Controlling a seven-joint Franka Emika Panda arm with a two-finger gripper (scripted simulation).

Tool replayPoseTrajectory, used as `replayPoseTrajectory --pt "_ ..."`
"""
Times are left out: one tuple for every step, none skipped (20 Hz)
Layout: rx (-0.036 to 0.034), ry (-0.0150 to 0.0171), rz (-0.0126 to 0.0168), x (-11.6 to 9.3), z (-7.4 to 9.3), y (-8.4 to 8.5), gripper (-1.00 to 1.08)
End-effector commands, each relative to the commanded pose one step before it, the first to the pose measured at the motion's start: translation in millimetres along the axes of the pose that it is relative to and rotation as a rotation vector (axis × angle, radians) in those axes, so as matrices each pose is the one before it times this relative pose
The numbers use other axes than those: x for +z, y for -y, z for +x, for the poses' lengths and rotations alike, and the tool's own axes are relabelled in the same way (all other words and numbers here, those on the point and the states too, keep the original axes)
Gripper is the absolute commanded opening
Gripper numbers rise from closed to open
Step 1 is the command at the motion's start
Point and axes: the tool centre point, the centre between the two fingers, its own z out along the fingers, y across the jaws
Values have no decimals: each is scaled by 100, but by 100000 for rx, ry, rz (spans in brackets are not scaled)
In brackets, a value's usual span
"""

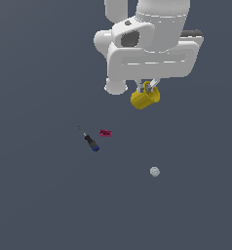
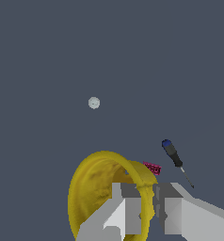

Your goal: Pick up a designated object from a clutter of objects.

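Presently, one white robot arm's claw [image 1: 146,89] is clamped across the rim of one small yellow handled mug [image 1: 144,98], fingers inside and outside the wall, holding it tilted clear of the dark grey surface [image 1: 40,205]. Left lying mid-surface: one black-and-blue-handled screwdriver [image 1: 90,141], one pale grey ball [image 1: 154,171] well apart, one flat magenta block [image 1: 105,133] beside the screwdriver.

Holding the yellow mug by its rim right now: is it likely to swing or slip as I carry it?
The yellow mug probably stays rigid: its wall looks thick and hard. The gripper pinches only one side of the rim, and the mug hangs tilted below the fingers, so it may pivot if jolted. Its surface looks smooth, so a slip is possible; move gently.
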Motion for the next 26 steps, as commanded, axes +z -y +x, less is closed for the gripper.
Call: replayPoseTrajectory --pt "50 13 13 -350 81 94 -100" --pt "0 0 0 -22 4 8 -100" --pt "-24 42 0 163 -34 -38 -100" --pt "0 0 0 -16 8 0 -100" --pt "0 0 0 -50 25 -1 -100" --pt "0 0 0 -82 43 -1 -100" --pt "0 0 0 -115 60 -2 -100" --pt "0 0 0 -146 77 -2 -100" --pt "0 0 0 -177 95 -2 -100" --pt "0 0 0 -208 112 -3 -100" --pt "0 0 0 -237 129 -3 -100" --pt "0 0 0 -266 146 -3 -100" --pt "0 0 0 -294 162 -4 -100" --pt "0 0 0 -321 178 -4 -100" --pt "0 0 0 -347 193 -4 -100" --pt "0 0 0 -362 203 -4 -100" --pt "0 0 0 -333 187 -4 -100" --pt "0 0 0 -299 169 -3 -100" --pt "0 0 0 -266 152 -3 -100" --pt "0 0 0 -234 135 -3 -100" --pt "0 0 0 -203 119 -2 -100" --pt "0 0 0 -172 103 -2 -100" --pt "0 0 0 -141 87 -1 -100" --pt "0 0 0 -112 72 -1 -100" --pt "0 0 0 -83 57 -1 -100" --pt "0 0 0 -56 41 0 -100"
